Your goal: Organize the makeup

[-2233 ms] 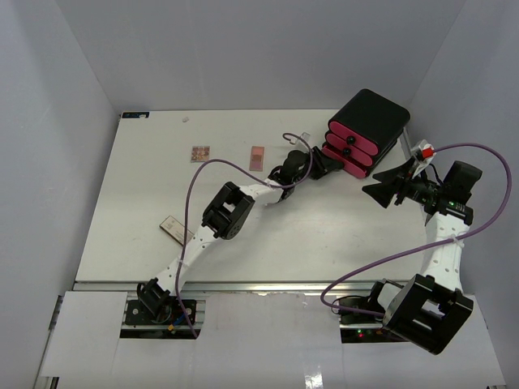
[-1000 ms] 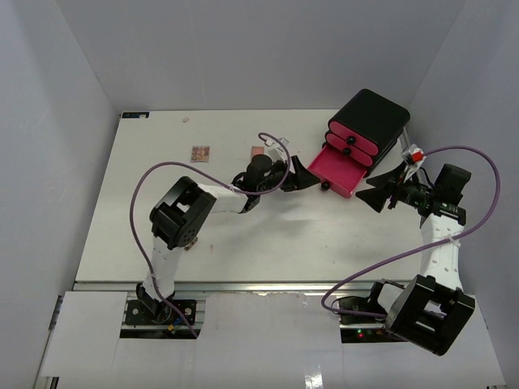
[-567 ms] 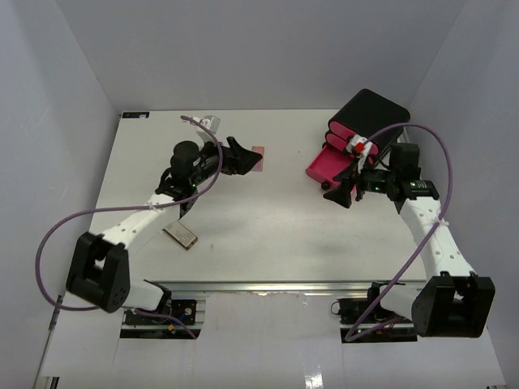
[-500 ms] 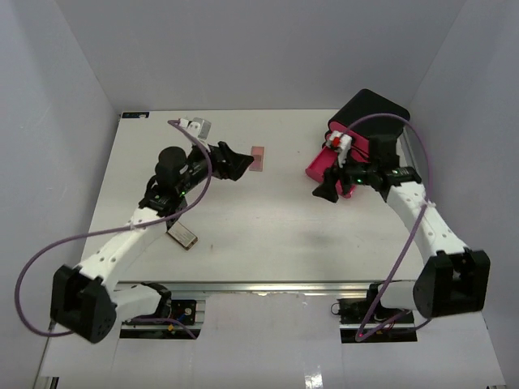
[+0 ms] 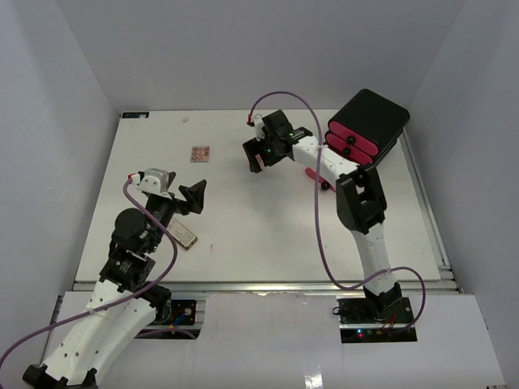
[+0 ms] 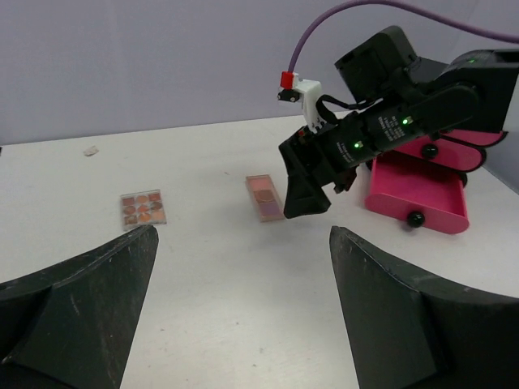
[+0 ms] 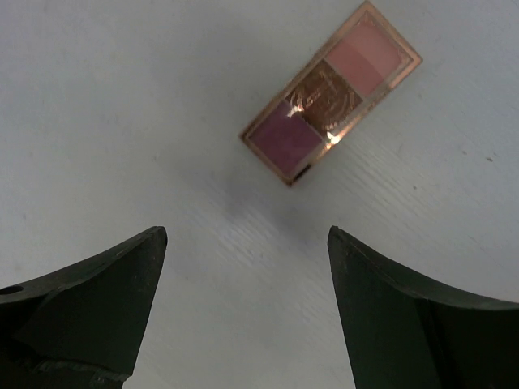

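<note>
**A:** How many pieces of makeup are out on the table (image 5: 268,235)?

**B:** Three that I can count. A square palette (image 5: 199,153) of small orange-brown pans sits in the upper left of the overhead view. A brown case (image 5: 183,234) lies in the lower left, just beside the left arm. A narrow palette (image 7: 331,101) shows in the upper right of the right wrist view, lying on a diagonal. It has three pans: pink, brown and purple.

**A:** Can you see that narrow one from overhead?

**B:** Only a strip of it; the right gripper covers the rest there. In the left wrist view it lies near the centre, just left of the right arm's black fingers and well apart from the square palette.

**A:** And the grippers?

**B:** There are two, and both are spread wide with nothing between the fingers. The right gripper (image 7: 246,235) points down at the table, and the narrow palette lies ahead of its fingertips, not between them. The left gripper (image 6: 243,235) is on the left side of the overhead view, facing the middle of the table.

**A:** Any storage?

**B:** One black box (image 5: 375,113) in the upper right of the overhead view. Two pink drawer fronts are closed, and a third pink drawer (image 6: 418,193) is pulled out below them.
</note>
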Controlling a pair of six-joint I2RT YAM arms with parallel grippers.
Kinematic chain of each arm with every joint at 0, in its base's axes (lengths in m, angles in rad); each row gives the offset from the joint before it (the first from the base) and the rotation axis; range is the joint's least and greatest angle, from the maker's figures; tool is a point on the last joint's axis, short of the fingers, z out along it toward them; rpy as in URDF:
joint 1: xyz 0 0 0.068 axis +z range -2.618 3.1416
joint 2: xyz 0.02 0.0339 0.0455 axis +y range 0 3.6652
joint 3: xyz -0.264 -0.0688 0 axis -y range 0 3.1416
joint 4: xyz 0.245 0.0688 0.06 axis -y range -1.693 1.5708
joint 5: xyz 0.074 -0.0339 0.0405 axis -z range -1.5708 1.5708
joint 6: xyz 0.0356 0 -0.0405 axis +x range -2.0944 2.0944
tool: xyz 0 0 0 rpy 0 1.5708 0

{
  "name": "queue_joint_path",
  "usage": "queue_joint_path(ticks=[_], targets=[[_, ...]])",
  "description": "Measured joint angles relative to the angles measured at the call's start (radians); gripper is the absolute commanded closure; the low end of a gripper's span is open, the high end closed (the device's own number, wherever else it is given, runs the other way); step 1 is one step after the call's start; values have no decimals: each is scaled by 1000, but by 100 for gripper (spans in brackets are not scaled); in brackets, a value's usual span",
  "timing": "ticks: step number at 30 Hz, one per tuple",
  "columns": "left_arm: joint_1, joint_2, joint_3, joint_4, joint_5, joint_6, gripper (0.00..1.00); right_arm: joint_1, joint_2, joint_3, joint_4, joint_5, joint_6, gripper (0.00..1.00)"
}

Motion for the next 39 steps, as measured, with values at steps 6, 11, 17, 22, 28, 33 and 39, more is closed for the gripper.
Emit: queue_joint_path(ticks=[6, 11, 17, 22, 28, 33, 39], targets=[[0, 23, 0, -14, -38, 23, 2, 34, 181, 212, -18, 158, 161, 2], [0, 27, 0, -20, -38, 27, 2, 35, 225, 268, -8, 249, 219, 2], [0, 27, 0, -21, -29, 27, 2, 32, 264, 311, 26, 310, 247, 5], [0, 30, 0, -21, -24, 27, 2, 30, 317, 320, 39, 323, 257, 8], [0, 31, 0, -22, -22, 27, 2, 30, 333, 324, 46, 335, 257, 18], [0, 31, 0, -22, -21, 27, 2, 30, 334, 323, 45, 349, 254, 31], [0, 31, 0, -22, -21, 26, 2, 30, 317, 273, 88, 372, 223, 45]])
